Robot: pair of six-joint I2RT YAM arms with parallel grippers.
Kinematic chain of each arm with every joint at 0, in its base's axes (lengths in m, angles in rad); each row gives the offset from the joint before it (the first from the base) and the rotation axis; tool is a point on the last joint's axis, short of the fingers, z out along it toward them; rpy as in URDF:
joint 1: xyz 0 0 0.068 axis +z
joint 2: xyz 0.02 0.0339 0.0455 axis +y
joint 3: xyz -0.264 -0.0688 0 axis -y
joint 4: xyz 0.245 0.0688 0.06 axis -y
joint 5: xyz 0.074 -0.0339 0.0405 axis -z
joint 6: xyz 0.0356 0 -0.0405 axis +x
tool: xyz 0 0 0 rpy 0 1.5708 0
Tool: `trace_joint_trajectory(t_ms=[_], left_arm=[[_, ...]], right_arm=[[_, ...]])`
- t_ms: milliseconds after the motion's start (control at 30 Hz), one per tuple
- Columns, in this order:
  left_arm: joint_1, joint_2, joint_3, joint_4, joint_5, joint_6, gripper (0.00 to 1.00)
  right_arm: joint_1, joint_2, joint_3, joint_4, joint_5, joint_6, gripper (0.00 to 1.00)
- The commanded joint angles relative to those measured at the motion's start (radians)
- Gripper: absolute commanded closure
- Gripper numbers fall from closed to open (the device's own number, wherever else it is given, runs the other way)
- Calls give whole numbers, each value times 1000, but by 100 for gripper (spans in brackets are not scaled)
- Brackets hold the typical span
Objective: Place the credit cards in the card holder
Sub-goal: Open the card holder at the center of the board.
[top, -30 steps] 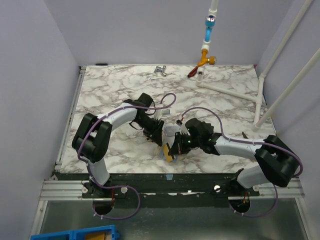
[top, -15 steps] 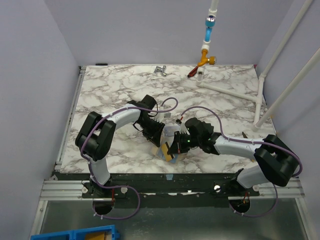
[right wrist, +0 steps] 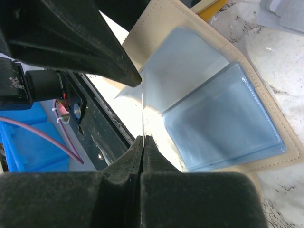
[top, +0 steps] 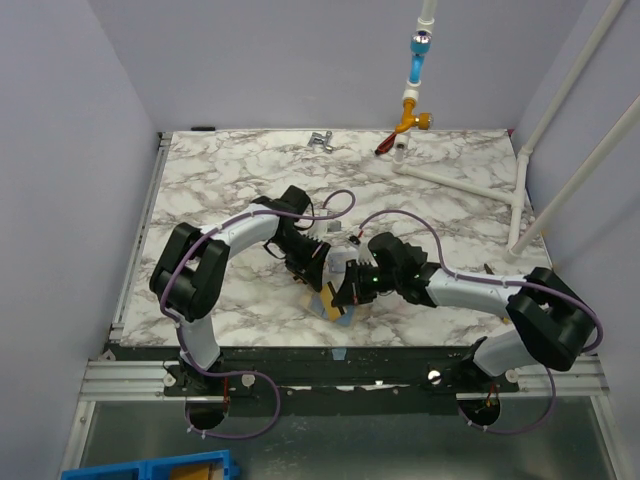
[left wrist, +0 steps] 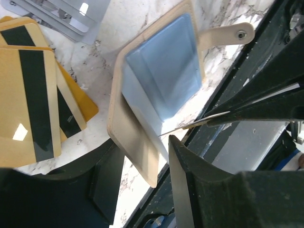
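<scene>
Now your left gripper (left wrist: pixel 142 152) has slackened open around the card holder (left wrist: pixel 116 111), leaving only the right gripper (right wrist: pixel 142 140) pinched shut on a thin sheet (right wrist: pixel 142 109).

White arm links (top: pixel 245 232) with bulky black joints (top: pixel 185 280) and purple cables (top: pixel 337 199).

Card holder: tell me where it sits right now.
In the left wrist view the card holder lies open on the marble table, just right of the gold credit cards, with the grey cards at the upper left.
</scene>
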Motion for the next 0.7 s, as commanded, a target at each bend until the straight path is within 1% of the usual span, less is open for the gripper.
trace_joint_trajectory(t_ms=[0, 133, 267, 333, 467, 667], left_arm=[[6, -13, 14, -22, 103, 25, 56], [6, -22, -1, -23, 130, 39, 55], [5, -24, -13, -32, 125, 64, 54], [1, -33, -27, -31, 94, 87, 54], [-24, -69, -70, -12, -22, 124, 58], [-47, -83, -92, 30, -116, 105, 61]], right_arm=[[2, 23, 32, 26, -32, -22, 99], [1, 26, 28, 31, -32, -22, 99], [1, 32, 31, 33, -26, -21, 99], [1, 35, 34, 34, -18, -24, 99], [1, 41, 38, 36, -8, -27, 99], [2, 43, 37, 45, -10, -22, 99]])
